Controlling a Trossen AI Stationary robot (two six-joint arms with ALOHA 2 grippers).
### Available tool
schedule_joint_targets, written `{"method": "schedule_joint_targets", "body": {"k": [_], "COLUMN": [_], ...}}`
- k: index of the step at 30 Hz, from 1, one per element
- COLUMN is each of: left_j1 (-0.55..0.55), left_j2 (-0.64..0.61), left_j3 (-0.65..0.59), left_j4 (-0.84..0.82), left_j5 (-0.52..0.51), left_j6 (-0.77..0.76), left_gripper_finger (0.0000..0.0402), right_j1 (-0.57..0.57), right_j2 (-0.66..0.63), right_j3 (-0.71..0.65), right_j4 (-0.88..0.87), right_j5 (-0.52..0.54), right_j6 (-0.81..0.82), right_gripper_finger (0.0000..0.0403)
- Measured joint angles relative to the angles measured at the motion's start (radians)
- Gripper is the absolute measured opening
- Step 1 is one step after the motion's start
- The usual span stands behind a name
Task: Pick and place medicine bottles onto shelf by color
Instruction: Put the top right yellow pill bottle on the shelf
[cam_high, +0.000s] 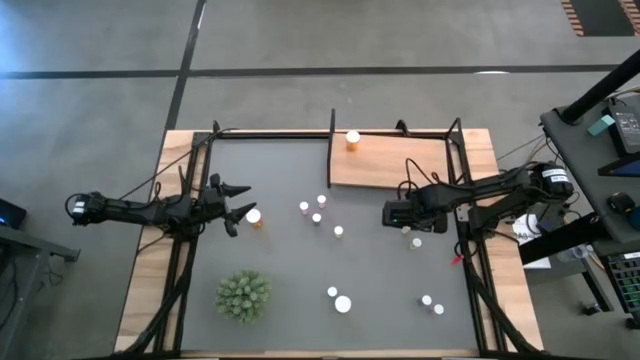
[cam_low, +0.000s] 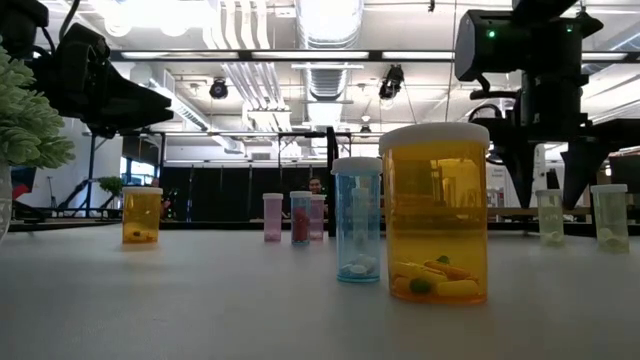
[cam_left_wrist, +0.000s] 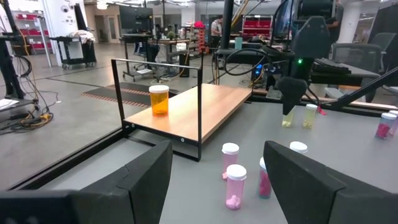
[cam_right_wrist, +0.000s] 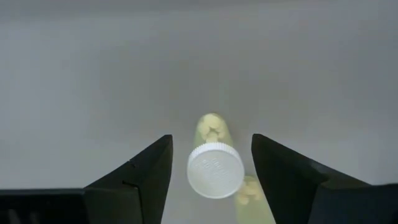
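Note:
My right gripper (cam_right_wrist: 211, 140) points down, open, with one finger on either side of a yellowish-green medicine bottle (cam_right_wrist: 215, 168) that has a white cap. A gap shows on both sides of the cap. The bottle stands upright on the grey mat, and a second yellowish one (cam_right_wrist: 250, 194) stands close beside it. The shelf (cam_high: 395, 160) is at the far edge, with one orange bottle (cam_high: 352, 139) standing on its board. My left gripper (cam_high: 235, 200) waits level and open at the left, beside an orange bottle (cam_high: 254, 216).
Pink bottles (cam_high: 315, 210) stand mid-mat, with another small bottle (cam_high: 338, 231) beside them. More bottles (cam_high: 342, 302) (cam_high: 432, 304) stand near the front edge. A green spiky plant (cam_high: 243, 296) sits front left. The shelf's black frame posts (cam_left_wrist: 200, 118) rise at its corners.

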Motion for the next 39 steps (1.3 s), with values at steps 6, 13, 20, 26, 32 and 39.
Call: {"method": "schedule_joint_targets", "body": {"k": [6,13,20,26,32,39], "left_j1": [0.0,0.0,0.0,0.0,0.0,0.0], "left_j2": [0.0,0.0,0.0,0.0,0.0,0.0], "left_j3": [0.0,0.0,0.0,0.0,0.0,0.0], "left_j4": [0.0,0.0,0.0,0.0,0.0,0.0], "left_j5": [0.0,0.0,0.0,0.0,0.0,0.0], "left_j6": [0.0,0.0,0.0,0.0,0.0,0.0], "left_gripper_finger": [0.0238,0.0238,0.0238,0.0238,0.0238,0.0238], "right_j1": [0.0,0.0,0.0,0.0,0.0,0.0], "right_j2": [0.0,0.0,0.0,0.0,0.0,0.001], "right_j3": [-0.001,-0.002,-0.002,-0.002,-0.005,-0.006], "right_j4": [0.001,0.002,0.007,0.004,0.001,0.001], "right_j5": [0.0,0.0,0.0,0.0,0.0,0.0], "right_j6": [0.006,0.026,0.043,0.062,0.079,0.084], "right_gripper_finger": [0.0207,0.0207,0.0207,0.0207,0.0207,0.0202]}}
